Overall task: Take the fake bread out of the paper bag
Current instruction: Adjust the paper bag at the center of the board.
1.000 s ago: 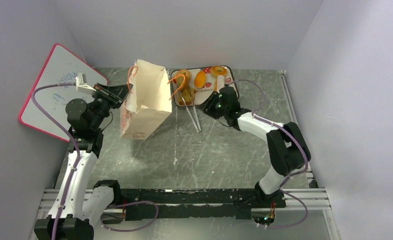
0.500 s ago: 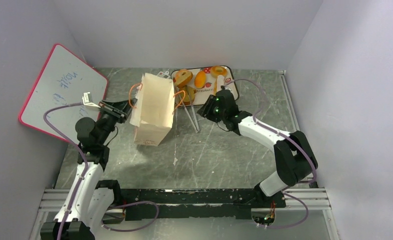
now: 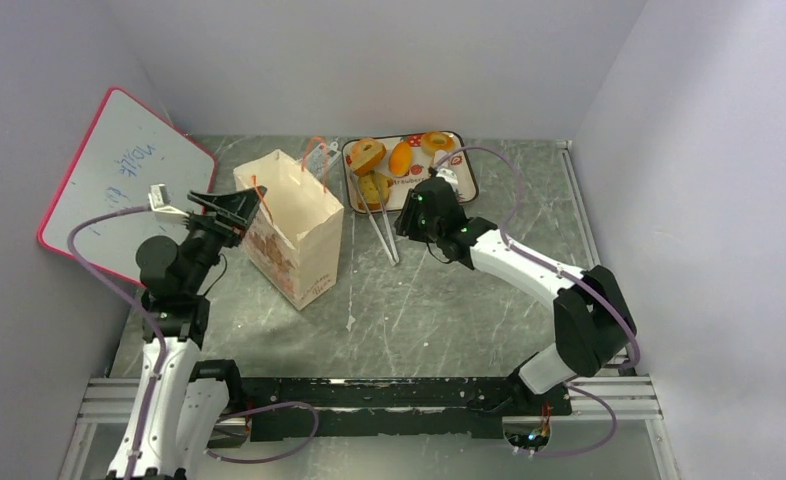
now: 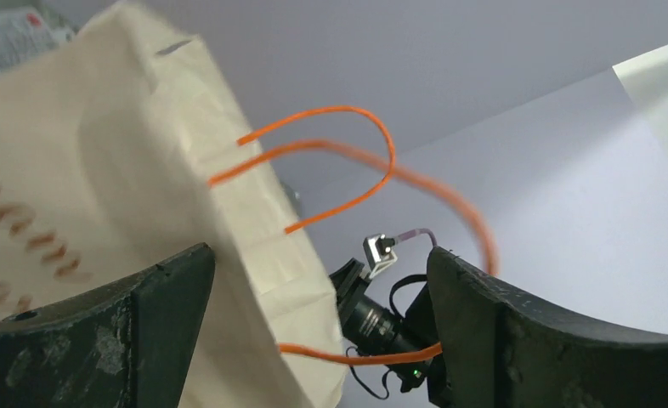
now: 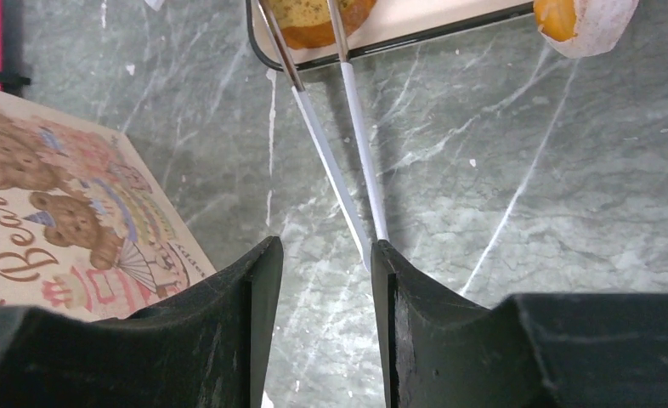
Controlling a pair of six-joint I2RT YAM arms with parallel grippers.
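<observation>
One paper bag [image 3: 294, 235] stands centre-left on the table, printed side showing, mouth up. Its inside is visible in the top view. My left claw [image 4: 320, 255] is spread wide and holds nothing; the bag wall and orange handles sit just ahead of it. Tray [image 3: 466, 172] is at the back, apart from the bag. Fake bread [image 3: 401, 158]: four pieces counted, all on the tray, so I judge the job not yet done. Tongs [image 5: 348, 153] run from the tray down onto the table, with the joined end at my right claw [image 5: 324, 246]. Its fingers stand apart and pinch nothing.

Risk: the bag is light and unsupported. If I pull the left claw back carelessly, a finger could hook a handle loop and tip the bag. My right claw closing low could skid the tongs and nudge bread off the tray.

Change: half a second ago my left claw was pinched shut at the bag's edge, with the bag nearer the tray. Now it is released, and the bag sits further left and turned.
</observation>
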